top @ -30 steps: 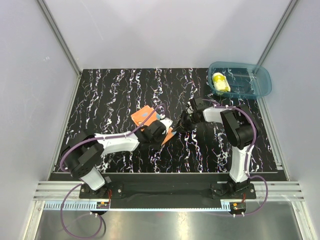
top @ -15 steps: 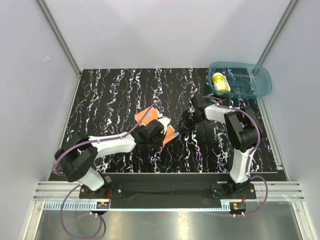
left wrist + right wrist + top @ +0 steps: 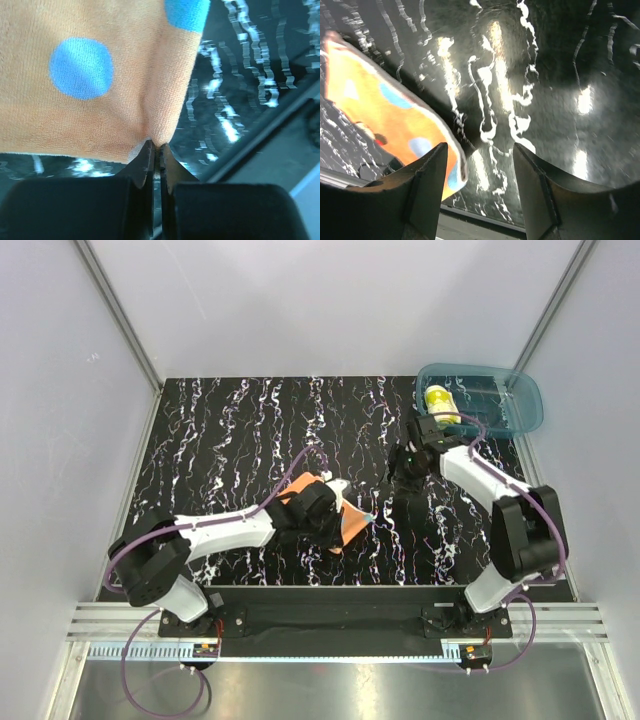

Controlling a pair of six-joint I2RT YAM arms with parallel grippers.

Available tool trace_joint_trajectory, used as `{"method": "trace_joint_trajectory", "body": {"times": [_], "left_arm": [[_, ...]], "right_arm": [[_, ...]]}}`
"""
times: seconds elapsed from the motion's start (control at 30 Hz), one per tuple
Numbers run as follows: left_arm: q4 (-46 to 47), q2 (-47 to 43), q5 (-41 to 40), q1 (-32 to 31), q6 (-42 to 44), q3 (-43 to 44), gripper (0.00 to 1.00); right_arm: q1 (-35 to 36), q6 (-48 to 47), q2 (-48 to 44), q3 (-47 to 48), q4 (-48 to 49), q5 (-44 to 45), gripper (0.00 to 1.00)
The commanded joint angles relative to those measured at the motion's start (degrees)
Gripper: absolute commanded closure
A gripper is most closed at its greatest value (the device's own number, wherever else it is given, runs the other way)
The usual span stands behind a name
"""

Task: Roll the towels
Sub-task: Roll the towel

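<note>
The orange towel with light-blue dots lies partly under my left arm at the table's middle front. My left gripper is shut on a pinched fold of the orange towel, right at the tips of the left gripper. My right gripper hovers open a little to the right of it. In the right wrist view the right gripper holds nothing, and the orange towel sits off to its left. The yellow towel lies rolled in the teal bin.
The translucent teal bin stands at the back right corner of the black marbled table. Grey walls and metal frame rails close in the table on three sides.
My right gripper has opened, let go of the orange towel and drawn back to the right towards the bin. The left gripper has dragged the towel a little to the right and nearer.
</note>
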Motion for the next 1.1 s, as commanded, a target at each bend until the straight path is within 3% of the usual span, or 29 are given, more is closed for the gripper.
{"method": "trace_joint_trajectory", "body": {"times": [0.0,0.33,0.67,1.07], "left_arm": [[0.7,0.6,5.6,-0.2,-5.3,3.8,1.0],[-2.9,5.2,11.6,0.8,-11.7,8.8,1.0],[15.9,5.3,25.7,9.3,-24.5,-2.3,1.0],[8.6,9.0,25.3,13.6,-23.3,-0.7,1.0]], "right_arm": [[-0.2,-3.0,-6.1,-0.2,-4.6,3.5,0.38],[-0.1,-6.8,-13.8,-2.9,-3.6,-11.8,0.43],[-0.2,-7.8,-16.3,-6.9,0.6,-20.4,0.5],[0.7,-7.4,-16.1,-12.6,9.4,-28.7,0.6]]}}
